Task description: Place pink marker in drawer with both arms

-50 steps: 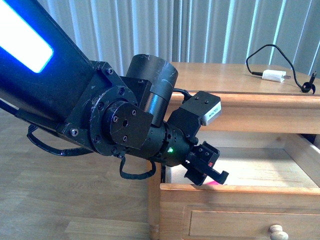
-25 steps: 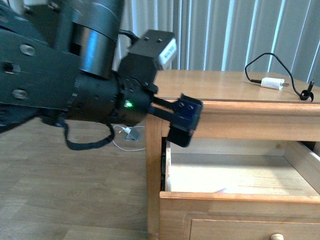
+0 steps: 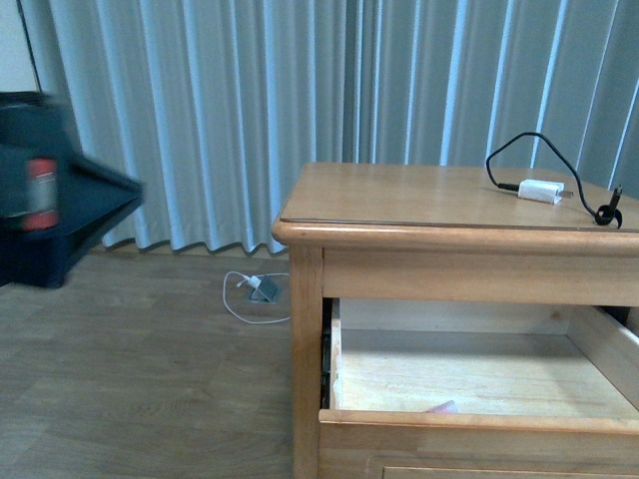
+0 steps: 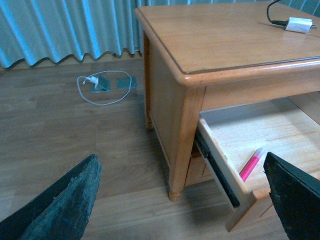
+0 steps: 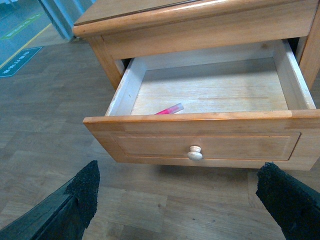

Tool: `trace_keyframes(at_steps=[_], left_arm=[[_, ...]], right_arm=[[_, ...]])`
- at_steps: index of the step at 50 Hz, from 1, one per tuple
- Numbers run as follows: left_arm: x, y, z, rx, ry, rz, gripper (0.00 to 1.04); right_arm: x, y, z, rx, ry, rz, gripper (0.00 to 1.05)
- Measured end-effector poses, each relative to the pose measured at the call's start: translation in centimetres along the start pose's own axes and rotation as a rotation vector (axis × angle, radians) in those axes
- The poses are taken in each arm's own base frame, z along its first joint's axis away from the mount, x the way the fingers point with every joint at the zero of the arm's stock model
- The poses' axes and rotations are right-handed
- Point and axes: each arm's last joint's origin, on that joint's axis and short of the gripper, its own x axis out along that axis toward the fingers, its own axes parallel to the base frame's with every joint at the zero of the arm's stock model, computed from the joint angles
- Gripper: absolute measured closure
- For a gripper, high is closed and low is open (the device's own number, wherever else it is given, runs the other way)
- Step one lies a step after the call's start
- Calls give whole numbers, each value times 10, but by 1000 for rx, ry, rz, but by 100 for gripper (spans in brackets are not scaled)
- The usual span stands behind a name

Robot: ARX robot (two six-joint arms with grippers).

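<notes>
The pink marker (image 5: 169, 109) lies flat inside the open wooden drawer (image 5: 200, 120), close behind its front panel with the round knob (image 5: 194, 152). It also shows in the left wrist view (image 4: 251, 164) and as a pink tip in the front view (image 3: 440, 406). My left gripper (image 4: 182, 200) is open and empty, back from the cabinet's left corner above the floor. My right gripper (image 5: 180, 202) is open and empty, in front of the drawer and apart from the knob. In the front view only a blurred black part of the left arm (image 3: 50, 210) shows at the far left.
A white charger plug (image 3: 540, 190) with a black cable lies on the cabinet top (image 3: 399, 200). A white cable and a small grey adapter (image 3: 262, 289) lie on the wooden floor by the curtain. The drawer (image 3: 469, 414) stands pulled out.
The left arm has pulled back from over the drawer to the far left, nearly out of the front view. The pink marker stays in the drawer.
</notes>
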Motion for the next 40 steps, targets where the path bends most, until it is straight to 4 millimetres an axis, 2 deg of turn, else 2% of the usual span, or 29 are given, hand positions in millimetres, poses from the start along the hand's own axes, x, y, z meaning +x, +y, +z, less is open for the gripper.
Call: trace_keyframes(at_steps=[6, 11, 15, 23, 28, 40], left_arm=[[-39, 13, -18, -57, 15, 73, 6], [-62, 20, -33, -82, 26, 121, 6], [-72, 23, -39, -88, 19, 157, 6], [-73, 25, -39, -79, -1, 171, 8], [-76, 28, -48, -40, -122, 233, 28], [-82, 26, -68, -24, -126, 239, 70]], right_arm=[[0, 0, 0, 0, 0, 0, 8], [0, 0, 0, 0, 0, 0, 8], [0, 0, 0, 0, 0, 0, 8], [0, 0, 0, 0, 0, 0, 8], [0, 0, 0, 0, 0, 0, 8], [0, 0, 0, 0, 0, 0, 8]])
